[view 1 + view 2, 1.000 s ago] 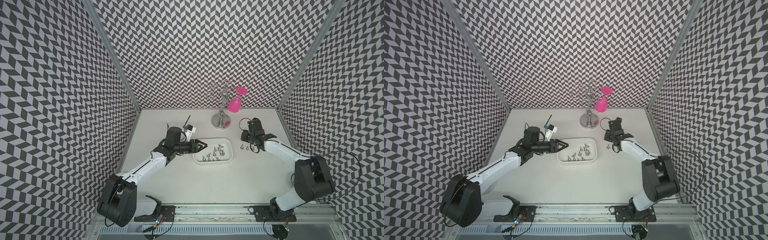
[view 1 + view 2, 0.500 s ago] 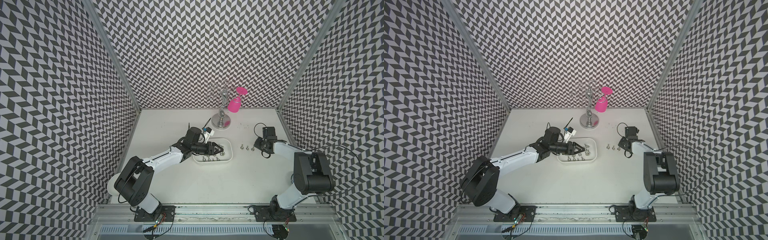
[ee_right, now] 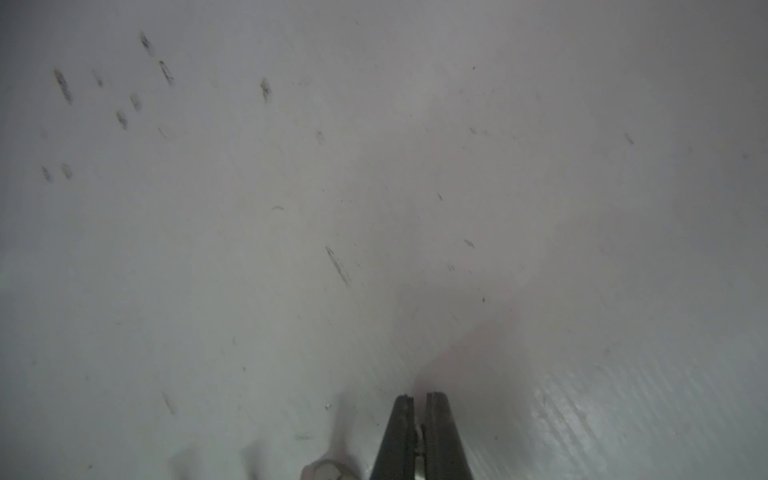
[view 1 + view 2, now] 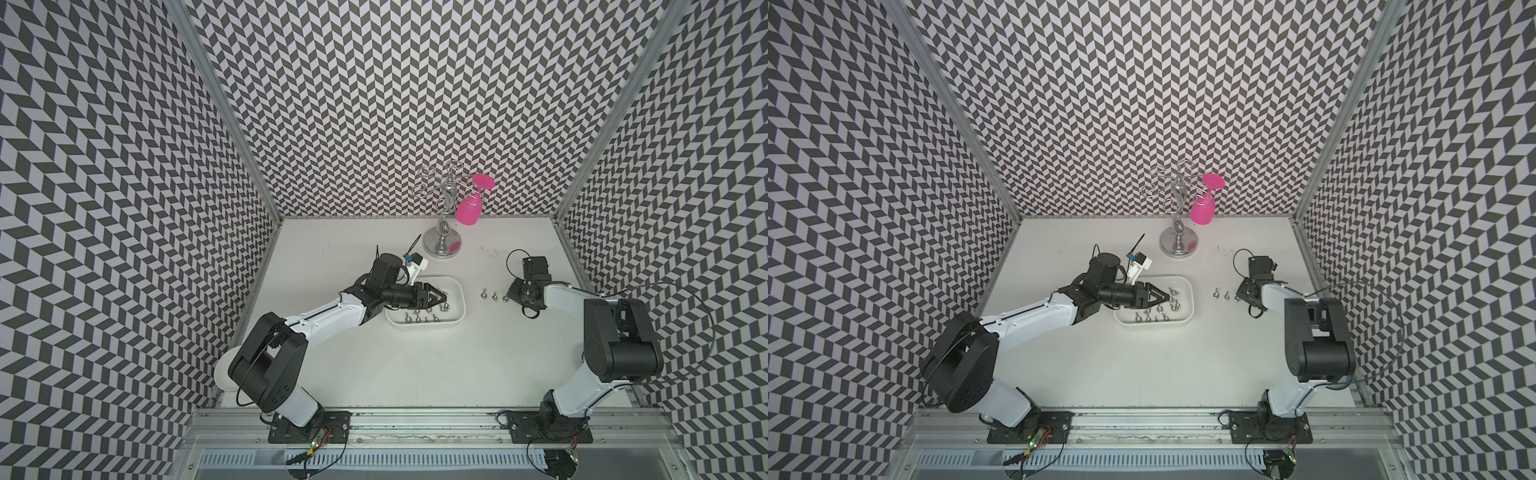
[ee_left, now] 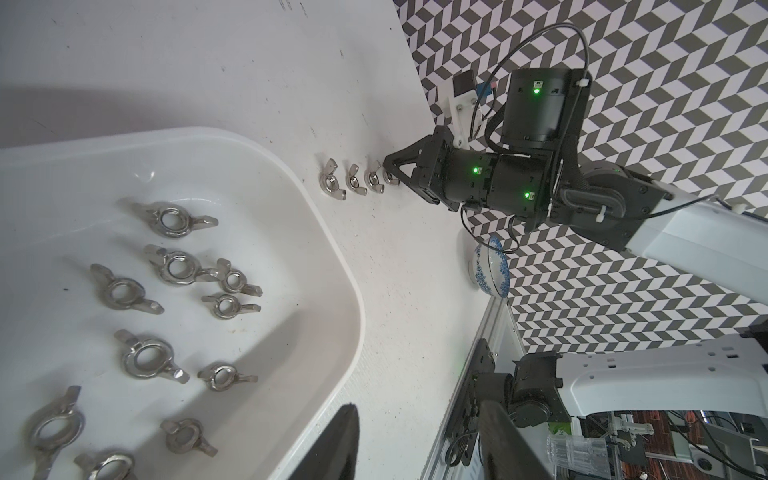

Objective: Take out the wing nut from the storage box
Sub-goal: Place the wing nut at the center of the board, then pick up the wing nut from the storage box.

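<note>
The storage box (image 4: 460,300) (image 4: 1192,301) is a shallow white tray mid-table, and several metal wing nuts (image 5: 178,266) lie in it. My left gripper (image 4: 443,296) (image 4: 1168,297) hovers over the box, open, with nothing between its fingers (image 5: 347,440). Three wing nuts (image 4: 483,295) (image 5: 332,185) lie in a row on the table right of the box. At the row's right end my right gripper (image 4: 508,296) (image 5: 390,172) sits low on the table. It is shut on a further wing nut (image 5: 391,178), a sliver of which shows between its fingertips (image 3: 399,415).
A chrome glass stand (image 4: 442,245) with a pink glass (image 4: 467,212) stands behind the box. A round white bowl (image 4: 220,374) lies under my left arm at the left wall. A blue-patterned bowl (image 5: 492,270) sits by the right wall. Patterned walls close three sides.
My left gripper has moved right from over the box's left end to farther over it. My right arm has swung down and right to the table by the loose nuts.
</note>
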You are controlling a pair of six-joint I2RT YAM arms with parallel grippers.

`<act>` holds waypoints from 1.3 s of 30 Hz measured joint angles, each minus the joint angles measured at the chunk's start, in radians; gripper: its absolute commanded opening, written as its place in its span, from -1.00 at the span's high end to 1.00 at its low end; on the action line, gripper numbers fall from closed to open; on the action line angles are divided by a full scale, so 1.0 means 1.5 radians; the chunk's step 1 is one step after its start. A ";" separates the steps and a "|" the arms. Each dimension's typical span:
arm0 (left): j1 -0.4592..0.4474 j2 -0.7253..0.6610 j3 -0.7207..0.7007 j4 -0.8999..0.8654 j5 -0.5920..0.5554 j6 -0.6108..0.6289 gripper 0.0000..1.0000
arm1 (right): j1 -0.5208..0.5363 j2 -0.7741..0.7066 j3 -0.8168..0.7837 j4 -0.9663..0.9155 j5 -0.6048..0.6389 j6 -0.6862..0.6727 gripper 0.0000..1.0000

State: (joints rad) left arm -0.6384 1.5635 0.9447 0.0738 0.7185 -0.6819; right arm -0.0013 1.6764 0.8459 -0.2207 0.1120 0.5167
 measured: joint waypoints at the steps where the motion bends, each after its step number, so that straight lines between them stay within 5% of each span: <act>1: 0.001 0.000 0.000 0.000 0.000 0.002 -0.01 | 0.000 0.000 0.000 0.000 0.000 0.000 0.86; 7: 0.006 -0.001 0.000 -0.007 0.000 0.008 -0.01 | 0.000 0.000 0.000 0.000 0.000 0.000 0.46; 19: 0.037 -0.035 0.000 -0.042 0.001 0.033 -0.02 | 0.022 -0.056 0.000 -0.008 -0.003 0.003 0.34; 29: 0.242 -0.101 -0.080 -0.071 0.017 0.078 -0.02 | 0.287 -0.143 0.043 0.002 -0.017 -0.060 0.28; 39: 0.366 -0.122 -0.149 -0.101 0.039 0.115 -0.02 | 0.419 -0.014 0.161 0.005 -0.046 -0.113 0.28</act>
State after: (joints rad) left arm -0.0895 1.3800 0.7208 -0.0776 0.7773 -0.5091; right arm 0.6273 1.6554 1.0882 -0.2134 0.0425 0.3473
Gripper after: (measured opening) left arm 0.510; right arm 0.360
